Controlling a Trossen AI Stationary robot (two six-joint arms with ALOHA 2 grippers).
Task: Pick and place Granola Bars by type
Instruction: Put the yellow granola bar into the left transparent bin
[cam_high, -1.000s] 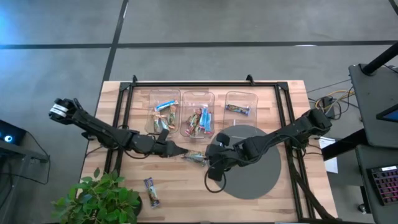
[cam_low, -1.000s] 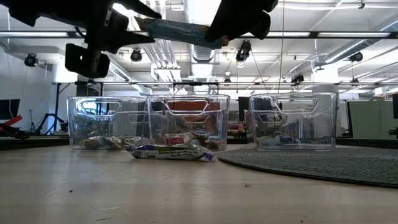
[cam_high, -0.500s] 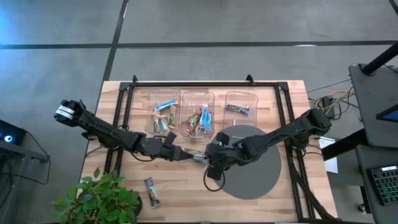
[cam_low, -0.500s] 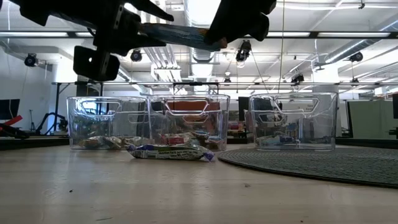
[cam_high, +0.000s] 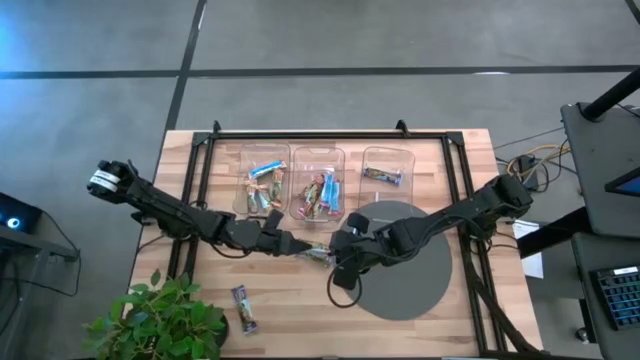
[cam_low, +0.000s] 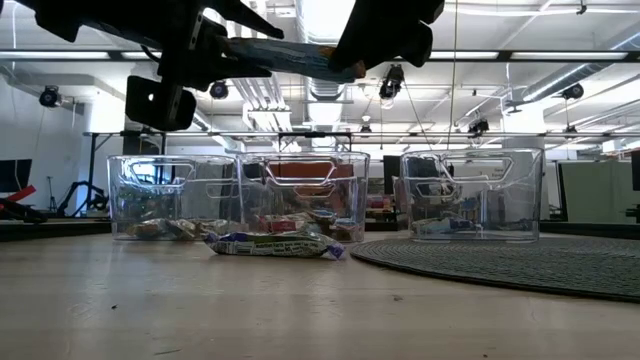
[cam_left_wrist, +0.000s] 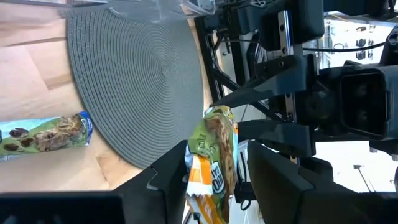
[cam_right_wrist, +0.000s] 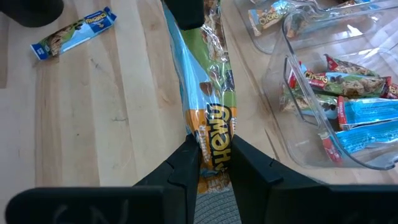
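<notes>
Nearest, on the wooden surface before the bins: one loose bar, untouched. Above it, green-orange bar held aloft between both arms. Right gripper clamped on one end; left gripper, advanced over the last second, now open around the other. Looks like a handover. Beyond, three clear bins, partly sorted.

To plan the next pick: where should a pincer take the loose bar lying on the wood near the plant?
Probably at the middle of the loose bar, across its narrow width, coming straight down. It lies flat and alone on the wood, and the plant is close on one side. The right pincer is now shut on the green-orange bar.
</notes>
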